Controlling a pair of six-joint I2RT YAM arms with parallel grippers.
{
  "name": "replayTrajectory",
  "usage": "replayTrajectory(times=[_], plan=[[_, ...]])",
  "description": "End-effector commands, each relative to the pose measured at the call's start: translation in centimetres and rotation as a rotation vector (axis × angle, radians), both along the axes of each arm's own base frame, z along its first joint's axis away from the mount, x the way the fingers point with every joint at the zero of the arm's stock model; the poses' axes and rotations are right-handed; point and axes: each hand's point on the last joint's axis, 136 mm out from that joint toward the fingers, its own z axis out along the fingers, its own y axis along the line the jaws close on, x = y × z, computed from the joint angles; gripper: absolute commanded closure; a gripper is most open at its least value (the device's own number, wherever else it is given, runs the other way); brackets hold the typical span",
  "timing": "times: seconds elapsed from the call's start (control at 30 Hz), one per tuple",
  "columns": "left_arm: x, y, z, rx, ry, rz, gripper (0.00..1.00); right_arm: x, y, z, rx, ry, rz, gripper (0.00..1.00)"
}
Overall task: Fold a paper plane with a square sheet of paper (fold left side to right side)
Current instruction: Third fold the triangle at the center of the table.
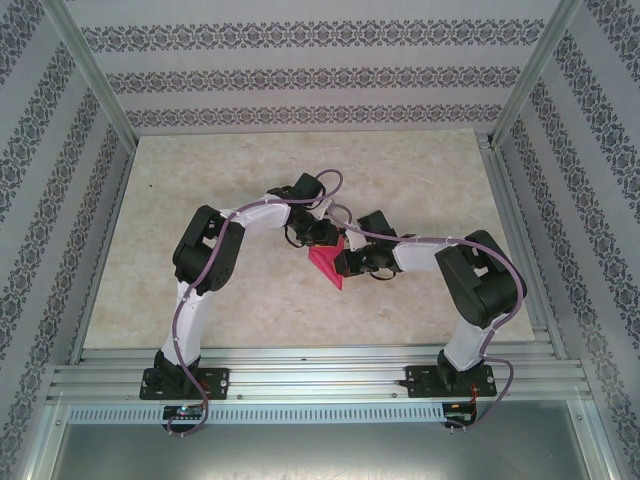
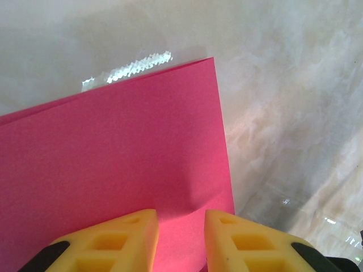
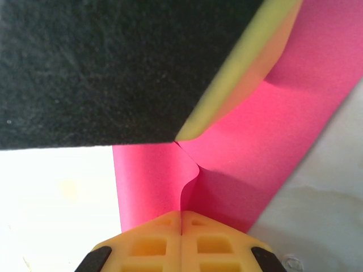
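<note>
Yellow fingers (image 3: 150,246) of the right gripper (image 3: 181,216) are pressed shut on a curled-up edge of the thin pink square sheet of paper (image 3: 255,164), at the bottom centre of its wrist view. The left gripper (image 2: 180,218) stands with fingers parted over the sheet, which lies mid-frame in the top view on the beige marbled tabletop (image 1: 250,180).

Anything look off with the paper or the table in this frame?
Yes: the pink sheet buckles into a raised, curled ridge just ahead of the right end effector, whose shut jaws pinch its edge. The sheet does not lie flat there, so a crease could land crooked.
</note>
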Motion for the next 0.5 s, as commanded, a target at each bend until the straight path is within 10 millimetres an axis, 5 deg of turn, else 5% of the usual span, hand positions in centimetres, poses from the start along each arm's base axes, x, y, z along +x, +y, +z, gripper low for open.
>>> replayTrajectory(times=[0.0,0.47], plan=[[-1.9,0.5,-3.5,0.086,0.06,-0.027,0.69,-0.6,-0.1,0.0,-0.011,0.013,-0.004,1.0],[-1.9,0.4,-3.4,0.085,0.06,-0.029,0.69,0.8,-0.2,0.9,-0.011,-0.002,-0.023,1.0]])
